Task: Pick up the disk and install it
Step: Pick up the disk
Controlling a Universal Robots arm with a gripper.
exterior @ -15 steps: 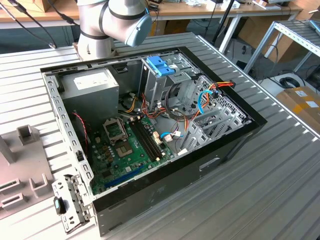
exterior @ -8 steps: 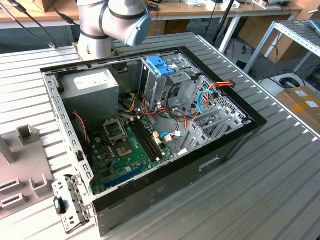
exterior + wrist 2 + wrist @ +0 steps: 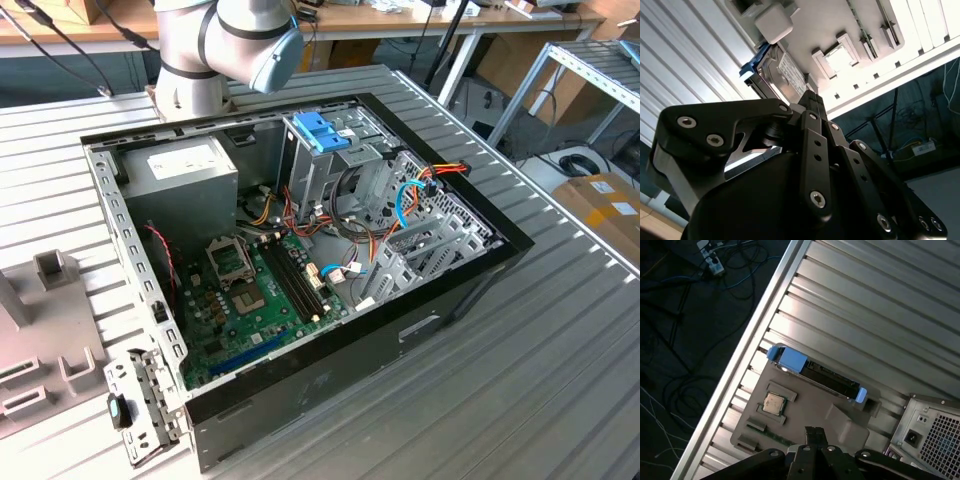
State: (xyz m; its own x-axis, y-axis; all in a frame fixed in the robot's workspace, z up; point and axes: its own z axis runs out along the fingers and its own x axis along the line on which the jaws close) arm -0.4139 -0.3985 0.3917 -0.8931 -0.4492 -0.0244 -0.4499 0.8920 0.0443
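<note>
Looking down the gripper (image 3: 813, 431) in the first wrist view, I see its two black fingertips pressed together with nothing between them. The second wrist view shows the same closed, narrow tip beyond the black linkages. The gripper points down toward a grey tray (image 3: 805, 405) and hangs above it, touching nothing that I can make out.

The disk (image 3: 826, 376) stands on its long edge in a slot at the tray's rim, well apart from the fingertips. It is a dark slab with a blue rail (image 3: 790, 359) at each end. In the second wrist view its broad face with the white label (image 3: 790, 75) is turned my way, just past the fingertip. A small square chip (image 3: 772, 403) lies flat in a pocket of the same tray, beside the disk.

The tray rests on a table (image 3: 865, 305) of ribbed metal slats, close to one edge, with a dark floor and loose cables (image 3: 690, 315) below. The rear corner of the computer case (image 3: 932, 432) sits just beside the tray.

In the exterior view the arm (image 3: 225, 45) rises from its base behind the case, which lies open on its side. Inside it I can see a green board (image 3: 250, 300), a grey power box (image 3: 190, 175) and a metal cage with a blue handle (image 3: 318, 130). Workbenches and shelving stand around the table.
</note>
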